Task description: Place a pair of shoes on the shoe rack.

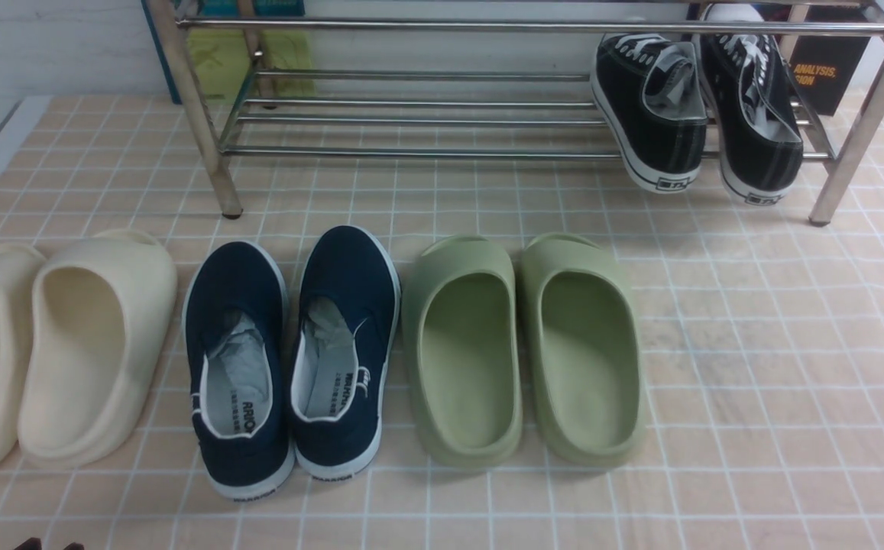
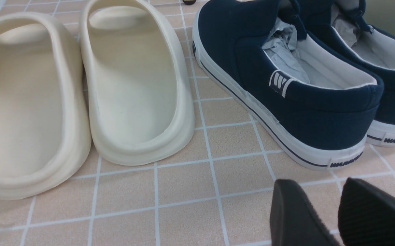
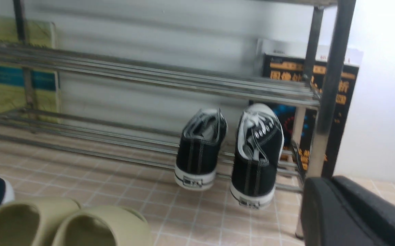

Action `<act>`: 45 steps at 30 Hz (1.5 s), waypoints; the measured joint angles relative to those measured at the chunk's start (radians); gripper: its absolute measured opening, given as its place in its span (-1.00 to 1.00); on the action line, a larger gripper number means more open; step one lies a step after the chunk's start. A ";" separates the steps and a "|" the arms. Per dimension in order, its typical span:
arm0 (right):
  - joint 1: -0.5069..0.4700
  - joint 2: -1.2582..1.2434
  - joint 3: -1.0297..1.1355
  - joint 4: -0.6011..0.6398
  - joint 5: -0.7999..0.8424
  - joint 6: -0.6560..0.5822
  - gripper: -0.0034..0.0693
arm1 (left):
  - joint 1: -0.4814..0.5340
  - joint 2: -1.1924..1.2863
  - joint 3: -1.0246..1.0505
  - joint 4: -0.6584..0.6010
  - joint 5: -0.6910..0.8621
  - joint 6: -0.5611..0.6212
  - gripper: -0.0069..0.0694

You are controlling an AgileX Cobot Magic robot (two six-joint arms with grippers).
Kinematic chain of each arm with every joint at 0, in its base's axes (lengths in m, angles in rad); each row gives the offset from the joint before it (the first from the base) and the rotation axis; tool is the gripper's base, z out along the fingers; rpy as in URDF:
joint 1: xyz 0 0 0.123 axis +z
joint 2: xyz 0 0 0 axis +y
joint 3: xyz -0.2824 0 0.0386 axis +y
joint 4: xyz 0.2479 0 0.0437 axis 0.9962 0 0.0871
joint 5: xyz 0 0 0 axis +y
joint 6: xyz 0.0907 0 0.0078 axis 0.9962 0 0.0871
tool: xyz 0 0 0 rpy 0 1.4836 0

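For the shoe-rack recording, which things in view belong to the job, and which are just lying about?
Job:
- black lace-up sneakers
- metal shoe rack

Lying about:
- navy slip-ons
- green slides
- cream slides

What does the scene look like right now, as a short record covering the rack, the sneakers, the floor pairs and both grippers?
rack: chrome shoe rack, lower tier in use
on rack: black sneakers, side by side near its right end, heels overhanging the front bar
on floor, left to right: cream clogs, navy slip-ons, green slides
left gripper: open, holding nothing
right gripper: nothing seen held
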 joint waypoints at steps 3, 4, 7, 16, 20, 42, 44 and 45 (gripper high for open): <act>0.000 -0.040 0.011 -0.094 -0.031 0.005 -0.80 | 0.000 0.000 0.000 0.000 0.000 0.000 -0.19; 0.000 -0.045 0.011 -0.119 -0.032 0.007 -0.80 | 0.000 0.000 0.000 0.000 0.000 0.000 -0.19; 0.000 -0.056 0.013 -0.192 -0.032 0.056 -0.80 | 0.000 0.000 0.000 0.000 0.000 0.000 -0.19; 0.000 -0.057 0.016 -0.231 0.015 0.300 -0.77 | 0.000 0.000 0.000 0.000 0.000 0.000 -0.19; 0.000 -0.057 0.016 -0.256 0.021 0.335 -0.75 | 0.000 0.000 0.000 0.000 0.000 0.000 -0.19; -0.006 -0.296 0.160 0.004 0.281 0.129 -0.71 | 0.000 0.000 0.000 0.000 0.000 0.000 -0.19; -0.017 -0.305 0.160 0.180 0.349 0.014 -0.71 | 0.000 0.000 0.000 0.000 0.000 0.000 -0.19; -0.022 -0.305 0.160 0.241 0.369 -0.051 -0.71 | 0.000 0.000 0.000 0.000 0.000 0.000 -0.19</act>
